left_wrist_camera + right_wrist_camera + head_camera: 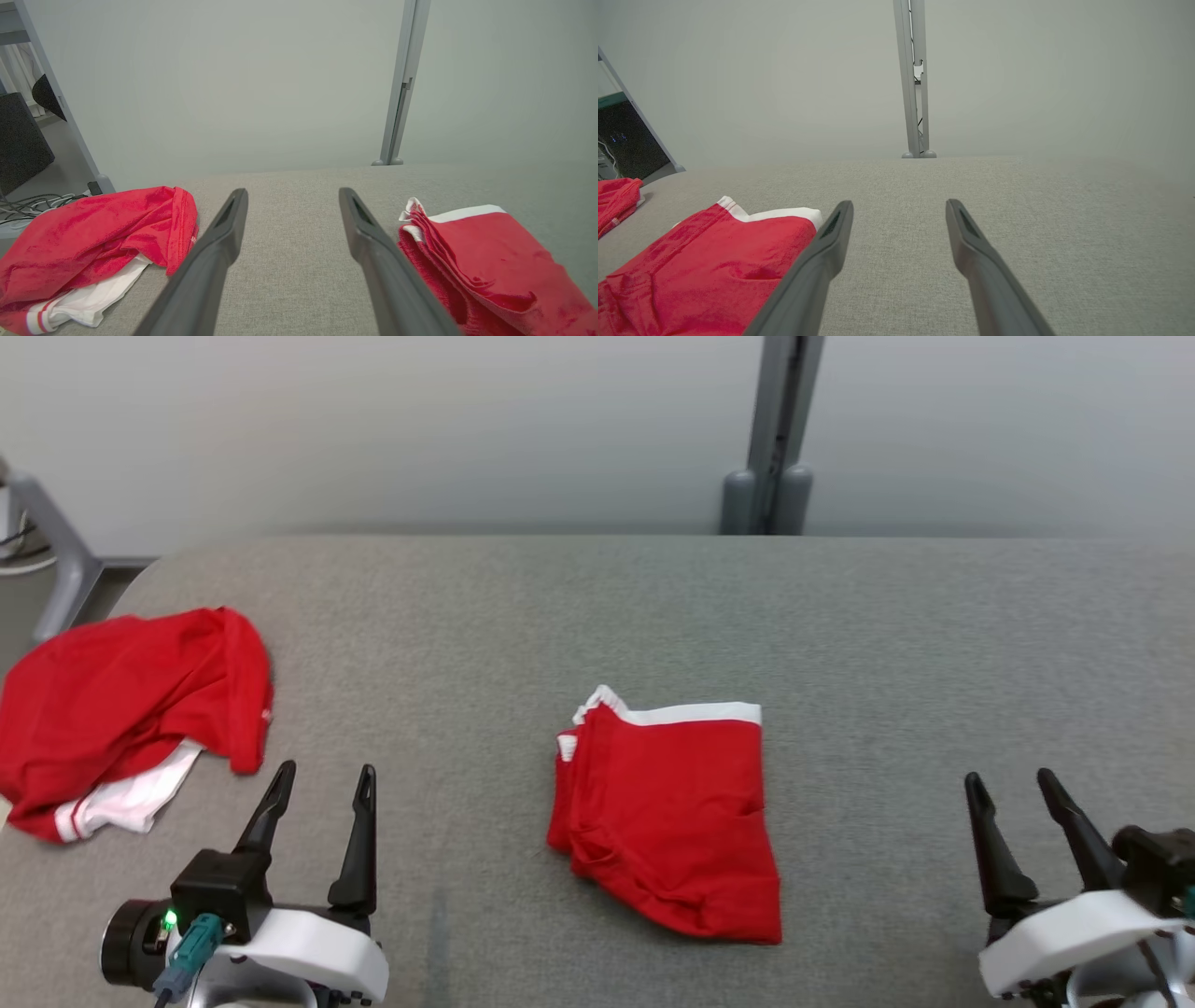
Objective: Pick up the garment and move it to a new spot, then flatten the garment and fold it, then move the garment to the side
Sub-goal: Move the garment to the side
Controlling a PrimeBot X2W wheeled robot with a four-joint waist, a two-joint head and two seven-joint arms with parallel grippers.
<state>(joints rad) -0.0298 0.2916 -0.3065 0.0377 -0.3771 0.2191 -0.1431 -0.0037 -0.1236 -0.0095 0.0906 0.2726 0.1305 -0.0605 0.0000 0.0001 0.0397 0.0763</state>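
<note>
Lying folded on the table (840, 616) is the red garment (667, 821); left pincer (326, 769) at eight o'clock, right pincer (1009, 775) at four, both released.

Two red, white-trimmed cloth garments: folded garment (667, 821), crumpled garment (121, 709). Two dark-fingered tools: left tool (325, 770), right tool (1009, 777). One grey fabric desk (653, 607).

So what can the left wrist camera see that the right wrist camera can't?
Left wrist view, not the right one: the open left gripper, floor cables and the white part of the crumpled red shirt. Right wrist view, not the left one: the open right gripper. Both: the folded red garment, the grey table, the grey post and some of the crumpled shirt.
</note>
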